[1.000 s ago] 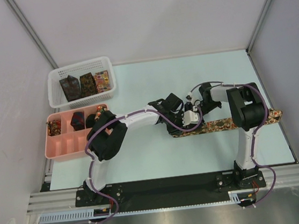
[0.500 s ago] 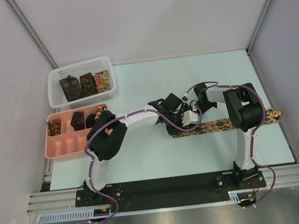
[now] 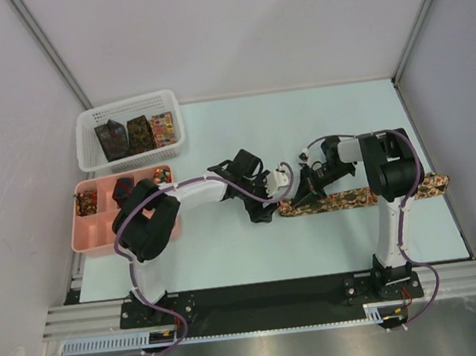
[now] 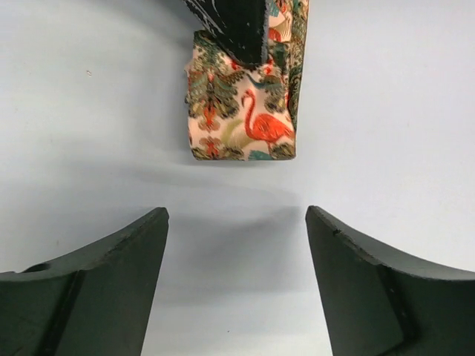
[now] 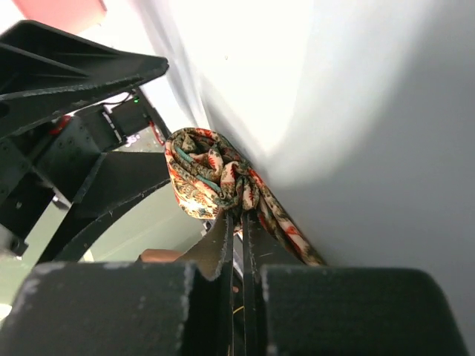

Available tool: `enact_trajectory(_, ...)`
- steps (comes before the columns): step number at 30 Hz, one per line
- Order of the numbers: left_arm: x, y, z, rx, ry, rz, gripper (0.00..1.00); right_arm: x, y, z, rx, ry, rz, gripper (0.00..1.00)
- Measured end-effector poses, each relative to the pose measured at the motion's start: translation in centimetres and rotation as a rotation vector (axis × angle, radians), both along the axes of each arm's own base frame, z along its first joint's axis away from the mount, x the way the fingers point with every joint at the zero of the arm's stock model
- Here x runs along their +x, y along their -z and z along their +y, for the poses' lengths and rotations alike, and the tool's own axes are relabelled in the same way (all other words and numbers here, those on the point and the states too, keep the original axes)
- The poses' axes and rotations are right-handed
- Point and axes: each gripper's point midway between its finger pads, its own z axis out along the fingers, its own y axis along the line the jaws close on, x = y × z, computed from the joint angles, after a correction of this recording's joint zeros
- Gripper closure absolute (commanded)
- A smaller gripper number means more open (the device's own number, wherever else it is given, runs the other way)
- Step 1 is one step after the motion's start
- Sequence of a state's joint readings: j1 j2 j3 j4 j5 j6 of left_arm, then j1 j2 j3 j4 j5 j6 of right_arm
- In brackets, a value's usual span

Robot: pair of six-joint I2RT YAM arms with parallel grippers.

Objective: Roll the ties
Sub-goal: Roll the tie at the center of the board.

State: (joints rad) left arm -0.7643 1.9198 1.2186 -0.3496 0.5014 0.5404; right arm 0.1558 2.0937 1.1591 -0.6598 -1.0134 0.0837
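A long tie [image 3: 360, 196] with a red, green and cream pattern lies across the table, its left end wound into a small roll [image 5: 202, 172]. My right gripper [image 3: 302, 196] is shut on that roll, with the fabric pinched between its fingertips [image 5: 239, 216]. In the left wrist view the rolled end [image 4: 241, 111] shows a flamingo print, and a dark right finger [image 4: 234, 26] presses on its top. My left gripper [image 4: 237, 215] stands open just short of the roll, with only bare table between its fingers. From above, this left gripper [image 3: 262, 211] sits to the left of the tie's end.
A white mesh basket [image 3: 126, 105] at the back left holds three folded ties [image 3: 137, 134]. In front of it a pink compartment tray [image 3: 98, 232] holds rolled ties [image 3: 123, 191] in its far cells. The tie's wide end [image 3: 436, 181] reaches the table's right edge.
My left gripper has opened and drawn back to the left, off the tie's end. My right gripper has closed on the rolled end.
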Motion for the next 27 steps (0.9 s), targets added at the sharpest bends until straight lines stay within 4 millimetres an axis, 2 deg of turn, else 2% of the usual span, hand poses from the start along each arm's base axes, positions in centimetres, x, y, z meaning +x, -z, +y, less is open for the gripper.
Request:
enact_trajectory(2, 0.0, -0.1, -0.1, -0.020, -0.009, 0.002, 0.20, 0.2, 0.1, -0.3, 0.025, 0.005, -0.011, 1.00)
enact_trajectory(10, 0.4, -1.1, -2.4, -0.111, -0.021, -0.006, 0.20, 0.4, 0.3, -0.6, 0.091, -0.007, -0.045, 1.00)
enact_trajectory(16, 0.5, -0.2, -3.6, -0.125, -0.024, 0.008, 0.21, 0.2, 0.2, -0.5, 0.124, -0.013, -0.056, 1.00)
enact_trajectory(19, 0.2, 0.1, -4.1, -0.130, -0.017, 0.009, 0.26, 0.1, 0.1, -0.3, 0.140, -0.015, -0.058, 1.00)
enact_trajectory(22, -0.2, 0.1, -4.5, -0.131, -0.006, 0.007, 0.38, 0.0, 0.1, 0.1, 0.160, -0.025, -0.062, 1.00)
enact_trajectory(23, -0.3, 0.1, -4.5, -0.130, -0.001, 0.005, 0.47, -0.1, 0.1, 0.3, 0.171, -0.033, -0.065, 1.00)
enact_trajectory(27, -0.4, 0.4, -4.2, -0.107, 0.013, -0.009, 0.57, -0.9, -0.1, 1.5, 0.201, -0.064, -0.065, 1.00)
